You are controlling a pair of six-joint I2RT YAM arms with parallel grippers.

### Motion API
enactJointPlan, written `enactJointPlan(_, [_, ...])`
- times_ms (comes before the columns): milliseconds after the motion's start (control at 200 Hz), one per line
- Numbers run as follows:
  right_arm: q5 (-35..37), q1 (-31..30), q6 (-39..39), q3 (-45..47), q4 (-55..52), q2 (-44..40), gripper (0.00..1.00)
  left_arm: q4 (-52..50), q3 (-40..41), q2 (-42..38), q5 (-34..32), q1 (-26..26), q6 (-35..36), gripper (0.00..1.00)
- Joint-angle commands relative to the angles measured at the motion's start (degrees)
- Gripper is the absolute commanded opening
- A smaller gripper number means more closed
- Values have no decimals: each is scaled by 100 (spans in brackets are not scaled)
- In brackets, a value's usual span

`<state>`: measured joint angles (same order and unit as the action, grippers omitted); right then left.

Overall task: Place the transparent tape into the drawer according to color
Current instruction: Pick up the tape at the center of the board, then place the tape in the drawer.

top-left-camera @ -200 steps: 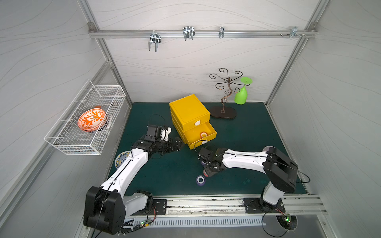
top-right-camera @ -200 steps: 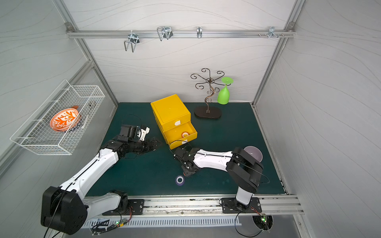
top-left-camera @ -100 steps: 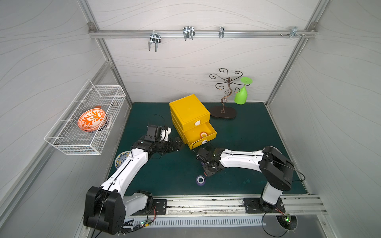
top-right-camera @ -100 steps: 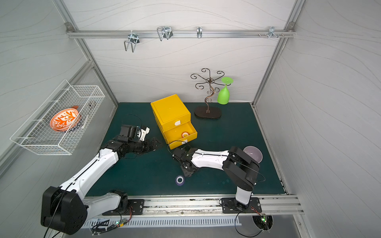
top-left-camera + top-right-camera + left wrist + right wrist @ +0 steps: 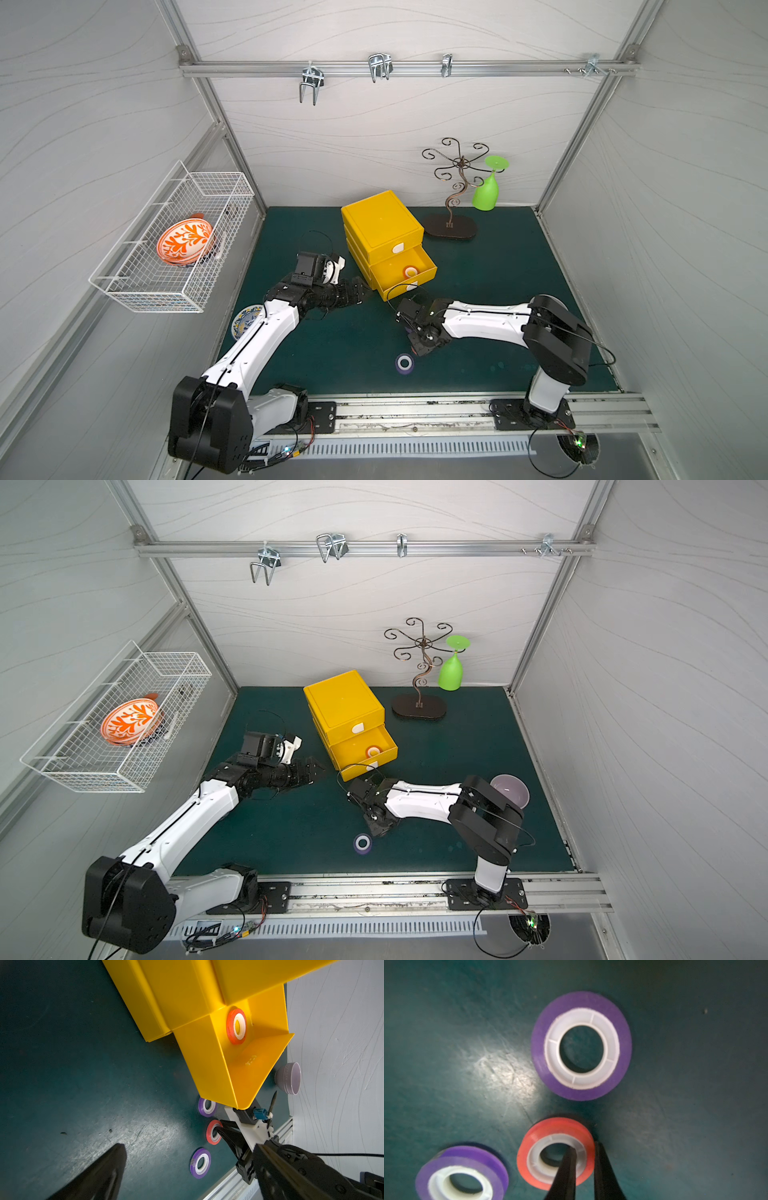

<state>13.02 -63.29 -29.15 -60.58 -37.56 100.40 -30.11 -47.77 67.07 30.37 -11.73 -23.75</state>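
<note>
One red roll (image 5: 556, 1126): sat on mat (image 5: 446, 1022), near side of yellow box (image 5: 380, 220).
Right gripper (image 5: 584, 1147): pinched its wall.
Left gripper (image 5: 357, 293): fingers spread.

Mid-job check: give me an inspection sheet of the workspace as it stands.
Surface: green mat, scuffed.
Job's things: yellow drawer box, middle drawer open with one orange-red roll inside; red roll and purple rolls on the mat.
Clutter: purple bowl, patterned plate, green glass hung on metal stand.
Grippers: left gripper open beside the box; right gripper shut on red roll, one finger through its core.
Cables: black loops at both wrists.
Surroundings: wire basket on a side wall holding orange bowl; hook rail above.
</note>
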Motion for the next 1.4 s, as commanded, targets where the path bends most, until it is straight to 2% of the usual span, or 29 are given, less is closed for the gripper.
enactJointPlan(0, [14, 42, -65, 97, -199, -252, 0, 13, -62, -111, -70, 30, 107, 99])
enactJointPlan(785, [-247, 589, 125, 30, -486, -1754, 0, 47, -57, -96, -53, 30, 81, 99])
enactJointPlan(1086, [-213, 969, 497, -622, -411, -1928, 0, 67, -49, -67, -39, 30, 71, 99])
enactJointPlan(1391, [-220, 1398, 865, -1791, -12, -1367, 0, 75, -36, -68, 6, 30, 71, 99])
